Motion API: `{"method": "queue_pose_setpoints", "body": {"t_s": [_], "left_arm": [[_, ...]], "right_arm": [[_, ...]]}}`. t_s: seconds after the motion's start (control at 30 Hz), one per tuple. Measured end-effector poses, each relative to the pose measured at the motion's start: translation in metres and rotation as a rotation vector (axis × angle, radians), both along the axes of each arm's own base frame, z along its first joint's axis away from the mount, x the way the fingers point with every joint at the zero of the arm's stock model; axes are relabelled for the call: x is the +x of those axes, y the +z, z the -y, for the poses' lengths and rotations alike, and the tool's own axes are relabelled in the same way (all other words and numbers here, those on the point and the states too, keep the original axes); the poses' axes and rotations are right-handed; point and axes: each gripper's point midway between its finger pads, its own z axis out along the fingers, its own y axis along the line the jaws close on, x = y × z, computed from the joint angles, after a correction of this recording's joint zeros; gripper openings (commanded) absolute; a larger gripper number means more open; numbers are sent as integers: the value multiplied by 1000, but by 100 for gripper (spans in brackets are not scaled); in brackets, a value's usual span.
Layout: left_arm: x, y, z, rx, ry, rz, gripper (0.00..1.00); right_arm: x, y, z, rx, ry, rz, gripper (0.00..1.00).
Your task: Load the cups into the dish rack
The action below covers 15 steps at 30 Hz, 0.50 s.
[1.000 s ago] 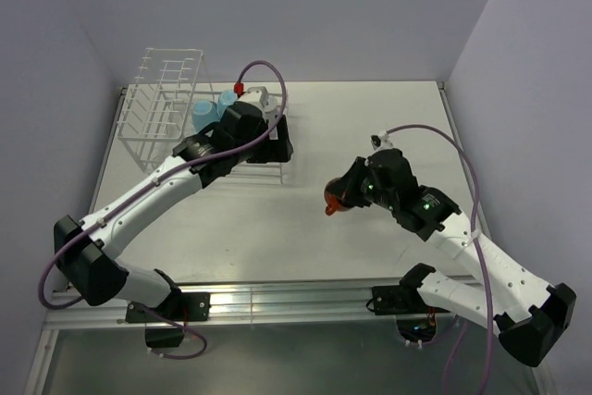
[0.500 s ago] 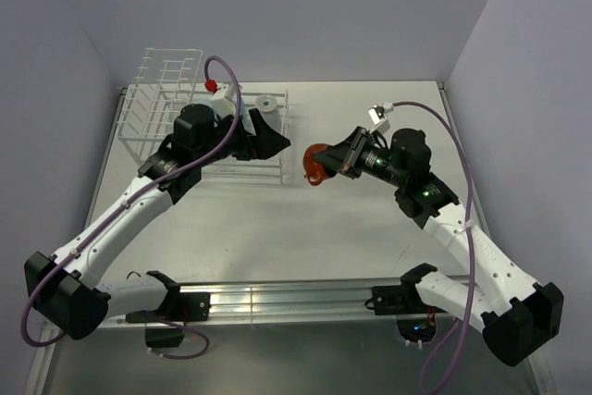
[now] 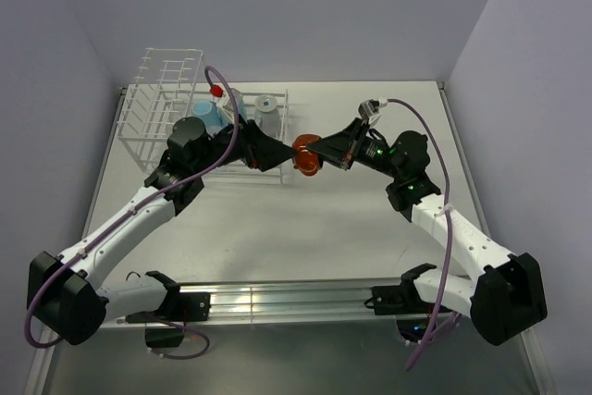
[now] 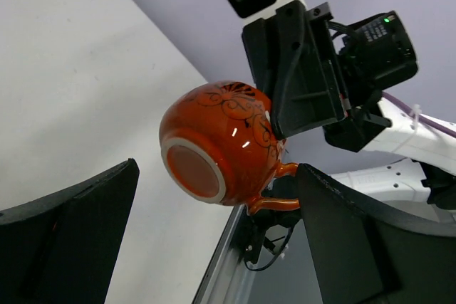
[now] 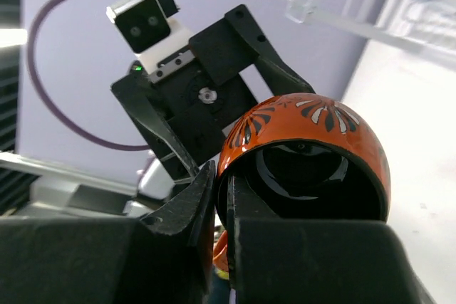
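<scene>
Progress: orange cup hangs mid-air at frame centre, just off the right end of the rack, with the right tool clamped on its rim. Left tool is wide, empty, facing the cup. Blue mug and grey mug sit in rack. Orange cup not yet loaded; others hidden behind the arm.

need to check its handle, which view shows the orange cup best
Left wrist: the orange cup shows nearly whole, with base, dark pattern and handle. Right wrist shows mainly its rim and dark inside. Top external shows it small, handle unclear.
</scene>
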Motion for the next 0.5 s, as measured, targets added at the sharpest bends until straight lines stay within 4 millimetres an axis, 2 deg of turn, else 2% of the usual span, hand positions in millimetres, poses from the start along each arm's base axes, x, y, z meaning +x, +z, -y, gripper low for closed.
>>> {"method": "queue_pose_setpoints", "body": {"t_s": [0.3, 0.5], "left_arm": [[-8, 17, 8, -73, -80, 59, 99], [-9, 16, 11, -89, -102, 71, 99]], "right_arm": [[-9, 25, -1, 115, 68, 21, 0], [-8, 21, -4, 169, 115, -19, 0]]}}
